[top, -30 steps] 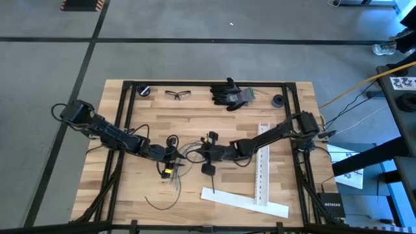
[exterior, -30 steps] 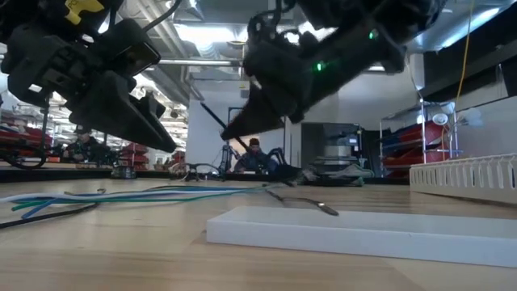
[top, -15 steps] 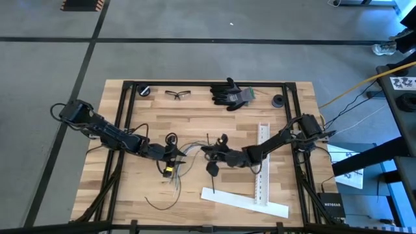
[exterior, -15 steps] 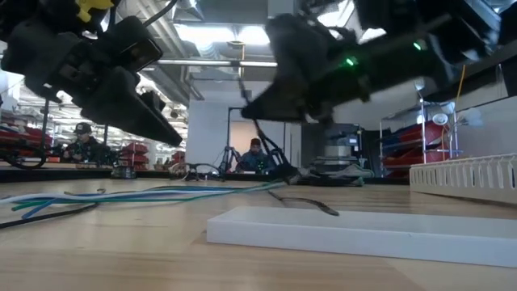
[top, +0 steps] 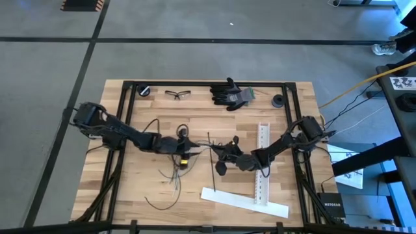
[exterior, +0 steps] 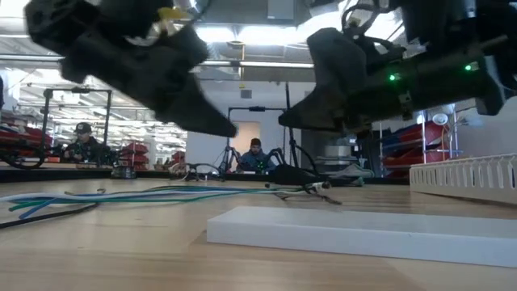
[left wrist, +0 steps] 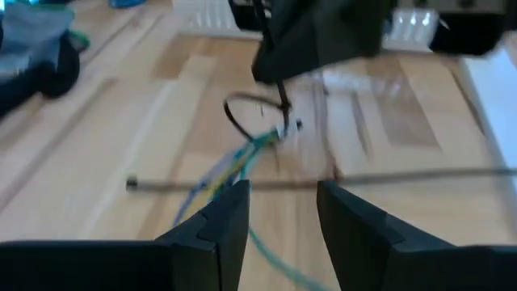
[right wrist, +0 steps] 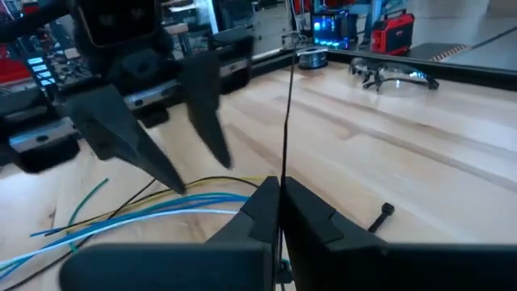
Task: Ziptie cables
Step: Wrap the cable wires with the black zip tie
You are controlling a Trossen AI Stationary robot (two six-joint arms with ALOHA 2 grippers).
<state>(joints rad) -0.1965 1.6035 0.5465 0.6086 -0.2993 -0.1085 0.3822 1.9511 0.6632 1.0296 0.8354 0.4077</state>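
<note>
I am seeing both arms reaching in over the middle of the wooden table (top: 273,97). My right gripper (top: 214,151) is sitting just right of centre with its fingers pressed together, pinching 1 thin black ziptie (right wrist: 286,105) that is standing up straight between them in the right wrist view; in the high view a second black ziptie on the table is running as a thin dark line from above the gripper down toward the flat white strip (top: 244,202). My left gripper (top: 190,148) is hovering just left of it, fingers spread apart with nothing between them, pointing at the right one. The cables (exterior: 145,195) are lying limp on the wood below and between the 2 grippers, their pale blue and green strands fanning out toward the table's front left. In the left wrist view, a small dark loop (left wrist: 250,117) is showing at the bundle's end under the right gripper. A black cable (top: 162,203) is lying curved near the front left. A perforated white strip (top: 261,162) is lying to the right.
</note>
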